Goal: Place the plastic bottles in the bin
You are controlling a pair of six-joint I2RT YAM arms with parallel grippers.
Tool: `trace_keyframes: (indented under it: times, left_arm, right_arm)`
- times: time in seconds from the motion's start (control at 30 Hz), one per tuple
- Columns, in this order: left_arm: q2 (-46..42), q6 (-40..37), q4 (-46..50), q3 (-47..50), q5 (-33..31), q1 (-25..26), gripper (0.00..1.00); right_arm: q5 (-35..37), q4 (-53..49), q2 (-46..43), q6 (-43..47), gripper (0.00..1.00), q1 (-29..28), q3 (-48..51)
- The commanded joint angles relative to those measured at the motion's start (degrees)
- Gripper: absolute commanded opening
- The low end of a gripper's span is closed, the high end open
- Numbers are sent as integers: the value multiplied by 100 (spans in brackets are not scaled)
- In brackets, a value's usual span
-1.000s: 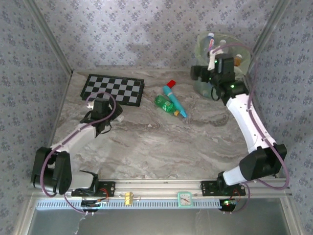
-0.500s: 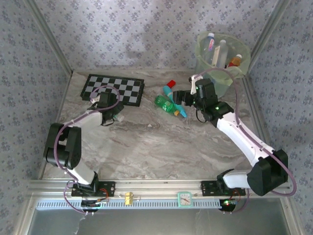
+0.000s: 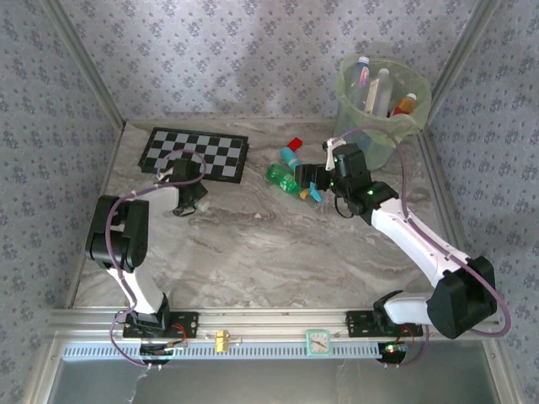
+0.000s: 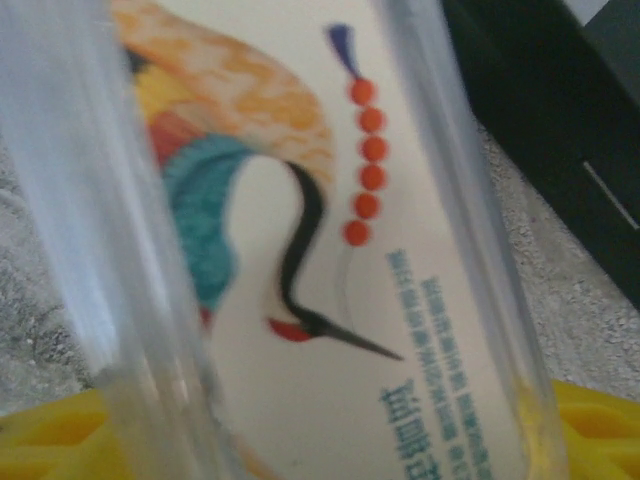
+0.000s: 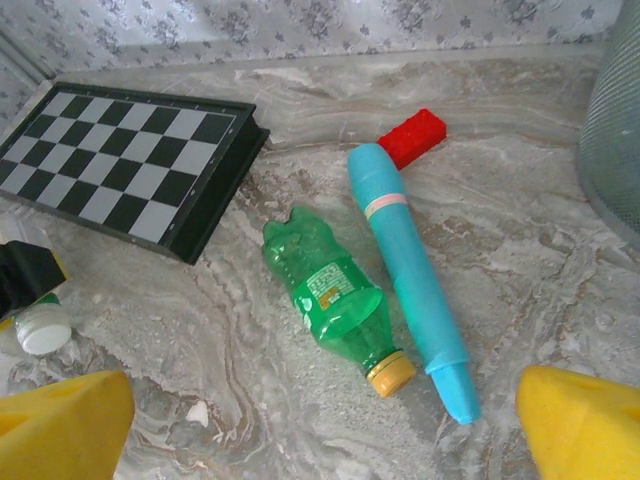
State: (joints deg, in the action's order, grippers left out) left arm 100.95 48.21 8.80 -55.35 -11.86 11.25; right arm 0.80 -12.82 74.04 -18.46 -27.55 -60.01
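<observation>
A clear plastic bottle (image 4: 300,250) with a crane picture on its label lies between the yellow pads of my left gripper (image 4: 325,450), which is open around it. From above, that left gripper (image 3: 189,200) sits just in front of the chessboard, and the bottle's white cap (image 5: 42,328) pokes out. A green bottle (image 5: 330,295) with a yellow cap lies on the table, also the green bottle (image 3: 282,177) from above. My right gripper (image 5: 325,440) hovers open just short of its cap, nothing between its fingers. The bin (image 3: 383,97) at the back right holds several upright bottles.
A teal pen-like tube (image 5: 405,270) lies right beside the green bottle, a red piece (image 5: 412,137) at its far end. A black-and-white chessboard (image 3: 195,153) lies at the back left. The bin wall (image 5: 615,130) stands at the right. Patterned walls close in the table.
My right arm swung from over the bin down and left to the green bottle. My left gripper shifted slightly towards the board and is open around the clear bottle.
</observation>
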Motion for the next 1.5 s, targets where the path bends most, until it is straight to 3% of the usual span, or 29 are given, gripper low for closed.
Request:
trace_keyframes:
  times: [0.0,0.33,0.53,0.8,1.13,1.47]
  left_arm:
    - [17,-37,-164,-89,161,-41,66]
    - [-1155,-359,-1069,925,508,80,54]
    - [-2161,-1172,-1586,1352,628,757,54]
    - [-3027,-2047,-2439,1632,1385,1683,53]
    - [-3127,-2458,-2747,1375,2155,2424,52]
    - [-3013,-2422,-2796,1152,2665,2640,52]
  right_arm:
    - [-132,113,-5,-78,100,-80,7]
    - [-399,216,-2,-177,100,-135,-28]
    - [-828,447,14,-450,100,-137,-46]
    - [-1907,1113,145,-992,100,-128,-89]
    - [-2987,2280,641,-1714,91,-201,-138]
    - [-3401,2912,1088,-2055,85,-506,-279]
